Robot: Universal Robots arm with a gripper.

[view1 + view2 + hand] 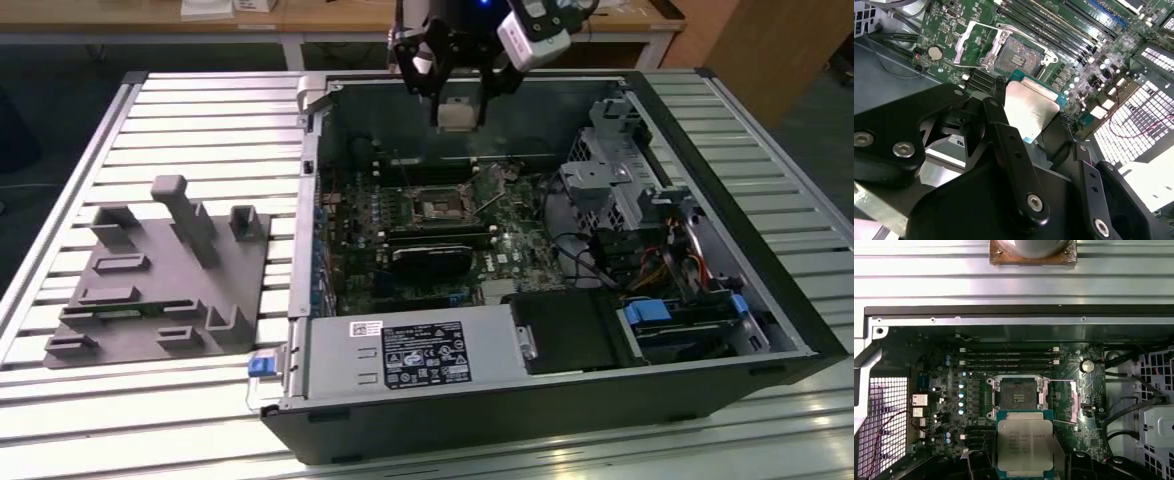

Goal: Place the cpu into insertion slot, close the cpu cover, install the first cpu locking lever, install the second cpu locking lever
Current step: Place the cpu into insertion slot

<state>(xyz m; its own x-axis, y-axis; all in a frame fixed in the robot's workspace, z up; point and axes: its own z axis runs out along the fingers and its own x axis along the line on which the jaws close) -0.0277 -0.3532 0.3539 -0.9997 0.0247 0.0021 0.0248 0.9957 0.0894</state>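
My gripper (pixel 457 108) hangs above the far part of the open computer case, shut on the cpu (pixel 457 116). In the second wrist view the cpu (pixel 1031 107) shows its pale silver face between the black fingers (pixel 1004 132). In the first wrist view the cpu (pixel 1025 445) is level and a little short of the insertion slot (pixel 1016 392), above the board and not touching it. The insertion slot (pixel 1020 52) lies bare with its dark centre exposed. The cpu cover (pixel 973 44) stands swung open beside it. On the motherboard the insertion slot (pixel 434 204) sits below and nearer than the gripper.
Long memory slots (pixel 1009 357) run beside the socket. A silver labelled box (pixel 424 355) fills the case's near side, with drive bays and cables (pixel 641 250) at the exterior view's right. A grey fixture block (pixel 160 280) rests on the slatted table (pixel 200 120) at the exterior view's left.
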